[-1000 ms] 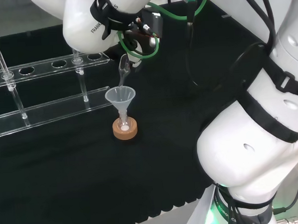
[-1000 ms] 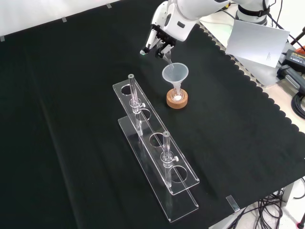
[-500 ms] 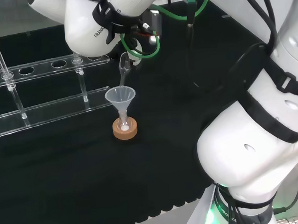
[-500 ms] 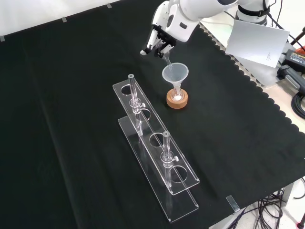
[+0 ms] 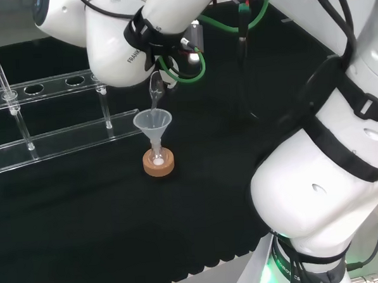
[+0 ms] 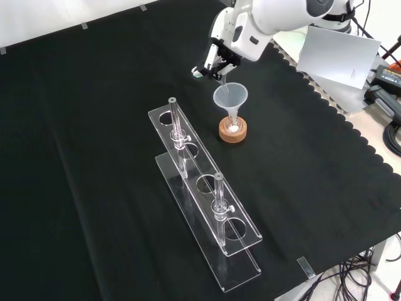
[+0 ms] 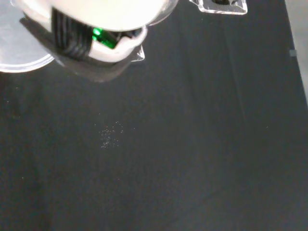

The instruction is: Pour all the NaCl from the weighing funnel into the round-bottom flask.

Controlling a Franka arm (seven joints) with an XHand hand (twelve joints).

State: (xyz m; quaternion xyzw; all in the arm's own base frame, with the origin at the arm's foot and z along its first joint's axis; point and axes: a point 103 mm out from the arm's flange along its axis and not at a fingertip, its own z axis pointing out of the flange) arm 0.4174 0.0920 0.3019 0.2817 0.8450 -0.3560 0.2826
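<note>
A small clear weighing funnel (image 5: 154, 86) (image 6: 220, 75) hangs steeply tilted, spout down, with the hand (image 6: 212, 63) shut on it from above. Its spout dips into the mouth of a clear plastic funnel (image 5: 152, 122) (image 6: 230, 96). That funnel stands in the neck of a round-bottom flask on a cork ring (image 5: 159, 166) (image 6: 233, 132). White powder (image 5: 157, 161) lies in the flask's bottom. In the wrist view a white part of the hand (image 7: 96, 29) shows, with a few white grains (image 7: 109, 135) scattered on the black cloth.
A clear acrylic tube rack (image 5: 62, 132) (image 6: 207, 207) with two upright glass tubes stands left of the flask in the head view and nearer in the front view. A sheet of paper (image 6: 338, 53) lies past the cloth's scalloped edge at the front view's right.
The arm's upper links have swung round and the hand has shifted slightly right in the front view. The weighing funnel stays over the plastic funnel, now a little steeper.
</note>
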